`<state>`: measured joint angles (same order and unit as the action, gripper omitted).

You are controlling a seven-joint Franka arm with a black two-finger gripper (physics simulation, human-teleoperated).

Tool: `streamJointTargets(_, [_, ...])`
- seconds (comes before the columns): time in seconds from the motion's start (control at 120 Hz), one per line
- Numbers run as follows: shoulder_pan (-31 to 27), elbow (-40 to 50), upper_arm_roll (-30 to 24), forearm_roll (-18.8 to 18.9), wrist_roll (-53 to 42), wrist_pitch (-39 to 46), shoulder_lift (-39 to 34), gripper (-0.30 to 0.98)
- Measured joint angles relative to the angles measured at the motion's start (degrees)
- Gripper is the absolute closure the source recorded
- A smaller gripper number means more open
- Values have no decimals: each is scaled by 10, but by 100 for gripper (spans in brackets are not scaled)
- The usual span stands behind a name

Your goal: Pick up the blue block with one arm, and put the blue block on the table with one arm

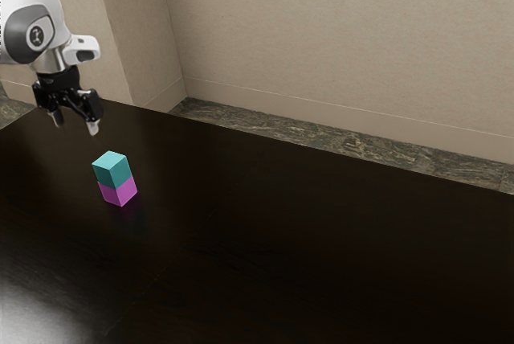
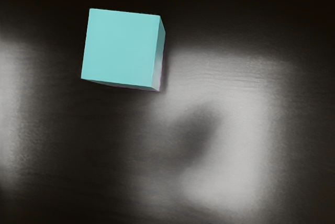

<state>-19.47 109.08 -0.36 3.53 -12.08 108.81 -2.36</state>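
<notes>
Beyond the end effector point(image 1: 75, 125) rises a beige wall point(image 1: 337, 38) with a matching baseboard point(image 1: 337, 116), meeting a mottled brown-grey floor point(image 1: 353, 145). Beneath the end effector spreads a dark, glossy desk point(image 1: 321, 247), pale light reflecting on it.

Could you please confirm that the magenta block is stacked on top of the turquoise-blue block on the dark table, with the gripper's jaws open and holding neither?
Not quite: the exterior view shows the stack the other way up. The turquoise-blue block is on top of the magenta block. They are indeed stacked on the dark, glossy table, and the jaws are open, holding neither.
</notes>
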Motion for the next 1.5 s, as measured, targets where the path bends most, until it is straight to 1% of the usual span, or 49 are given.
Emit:
streamJointTargets(0.075, [-3, -33, 0, -1, -13, 0, 39, 0])
streamJointTargets(0.133, [-5, -48, 0, -1, -22, -1, 53, 0])
streamJointTargets(0.35, [-16, -60, 0, -2, -49, -2, 71, 0])
streamJointTargets(0.533, [-20, -105, -1, 1, -71, 1, 138, 0])
streamJointTargets(0.708, [-26, -112, -2, 2, -92, 26, 186, 0])
streamJointTargets(0.867, [-24, -116, -2, 1, -109, 44, 210, 0])
streamJointTargets(1.008, [-22, -139, -1, 1, -121, 51, 241, 0])
streamJointTargets(1.5, [-25, -168, -1, 0, -148, 58, 293, 0])
